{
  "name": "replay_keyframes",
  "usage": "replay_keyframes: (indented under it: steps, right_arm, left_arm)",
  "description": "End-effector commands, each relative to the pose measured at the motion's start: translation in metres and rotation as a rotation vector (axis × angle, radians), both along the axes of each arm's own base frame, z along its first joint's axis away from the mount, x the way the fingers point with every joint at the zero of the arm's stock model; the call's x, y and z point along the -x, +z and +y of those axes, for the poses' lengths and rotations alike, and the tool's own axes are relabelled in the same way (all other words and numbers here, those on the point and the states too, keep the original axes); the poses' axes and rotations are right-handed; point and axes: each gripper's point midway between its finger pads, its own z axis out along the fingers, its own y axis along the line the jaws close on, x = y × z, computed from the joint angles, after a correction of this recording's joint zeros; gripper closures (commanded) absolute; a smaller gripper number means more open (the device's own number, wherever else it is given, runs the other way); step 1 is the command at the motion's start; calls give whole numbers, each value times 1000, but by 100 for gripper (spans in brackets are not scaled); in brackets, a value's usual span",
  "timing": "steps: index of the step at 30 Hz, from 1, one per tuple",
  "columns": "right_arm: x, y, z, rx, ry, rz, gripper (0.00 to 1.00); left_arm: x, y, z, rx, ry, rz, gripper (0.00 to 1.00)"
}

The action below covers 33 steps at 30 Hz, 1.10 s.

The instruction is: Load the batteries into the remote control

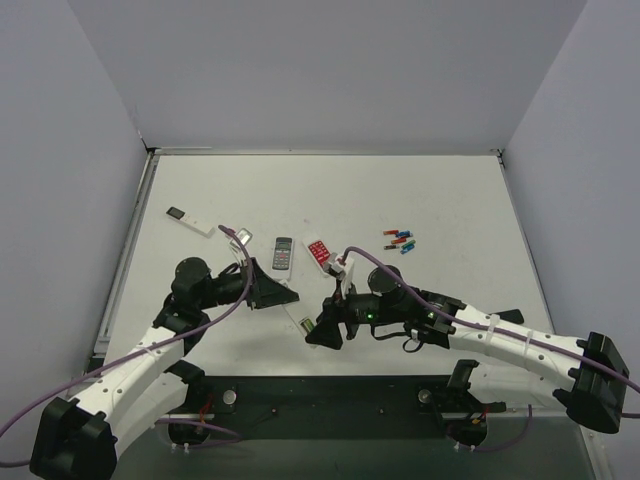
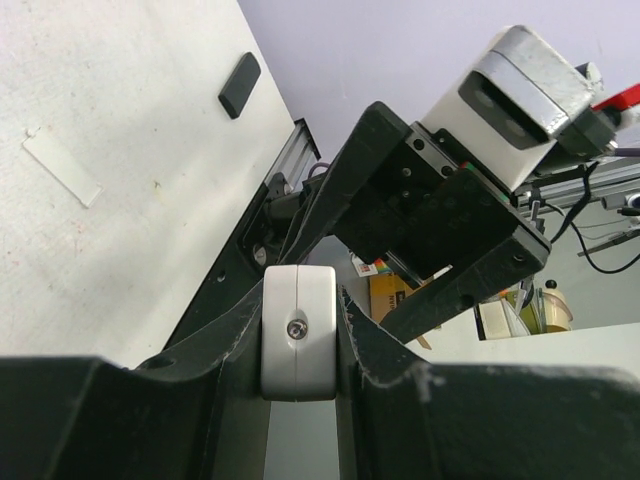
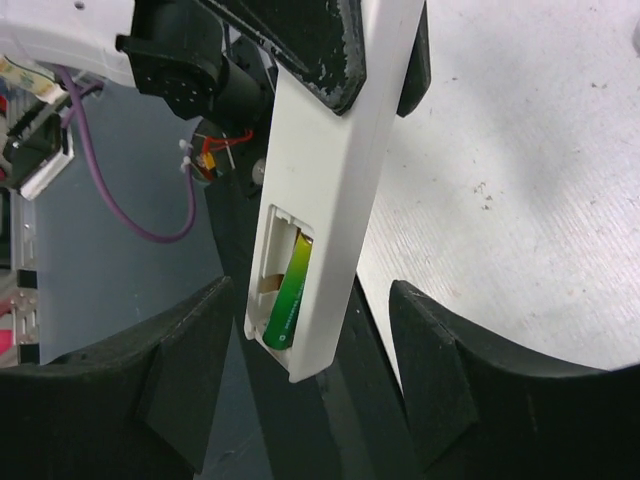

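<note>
My left gripper (image 1: 283, 296) is shut on the white remote control (image 2: 298, 330) and holds it above the table. In the right wrist view the remote (image 3: 330, 170) shows its open battery bay with a green battery (image 3: 285, 292) lying slightly tilted in it. My right gripper (image 3: 300, 360) is open, its fingers on either side of the remote's bay end without touching it; in the top view it (image 1: 322, 330) faces the left gripper. The loose batteries (image 1: 400, 240), red and blue, lie on the table at the right middle.
A shorter grey-faced remote (image 1: 283, 253) and a white-and-red item (image 1: 319, 250) lie behind the grippers. A slim white stick with a black end (image 1: 190, 220) lies far left. A flat white strip (image 2: 62, 167) and a small black piece (image 2: 239, 85) lie on the table.
</note>
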Motion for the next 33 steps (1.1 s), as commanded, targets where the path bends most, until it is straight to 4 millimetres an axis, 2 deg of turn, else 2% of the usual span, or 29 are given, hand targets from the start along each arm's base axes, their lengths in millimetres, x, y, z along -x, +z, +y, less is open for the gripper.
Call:
replay_keyframes:
  steps: [1, 5, 10, 11, 16, 17, 20, 24, 28, 29, 31, 32, 33]
  right_arm:
    - [2, 24, 7, -126, 18, 20, 43]
    - [0, 30, 7, -193, 18, 61, 53]
    - [-1, 34, 3, -233, 18, 72, 54]
    - [-1, 37, 3, -250, 21, 64, 58]
    - [-8, 38, -4, -295, -9, 98, 68]
    - [-9, 39, -6, -312, -14, 94, 74]
    - [-12, 43, -8, -337, -25, 94, 82]
    - [-16, 42, -9, -333, -44, 86, 85]
    - [-18, 45, -8, -332, -51, 69, 92]
    - [-18, 46, -8, -334, -50, 64, 97]
    - [-20, 51, -6, -341, -51, 58, 100]
    - [-22, 54, -6, -348, -58, 50, 100]
    - [-24, 55, -5, -350, -65, 48, 100]
  left_arm:
    - [-2, 38, -1, 82, 11, -106, 100]
    - [-3, 42, -1, 106, 22, -101, 100]
    - [-4, 47, 0, 130, 34, -101, 100]
    - [-4, 48, 0, 135, 38, -102, 100]
    - [-5, 48, 2, 158, 48, -92, 100]
    - [-5, 47, 2, 159, 49, -90, 100]
    - [-5, 48, 3, 173, 53, -86, 100]
    - [-4, 50, 3, 181, 52, -93, 100]
    - [-3, 52, 4, 181, 58, -112, 100]
    - [-3, 54, 4, 179, 59, -123, 100]
    - [-4, 50, 4, 159, 65, -128, 100]
    - [-6, 50, 5, 156, 83, -131, 94]
    - [-6, 48, 7, 150, 98, -125, 83]
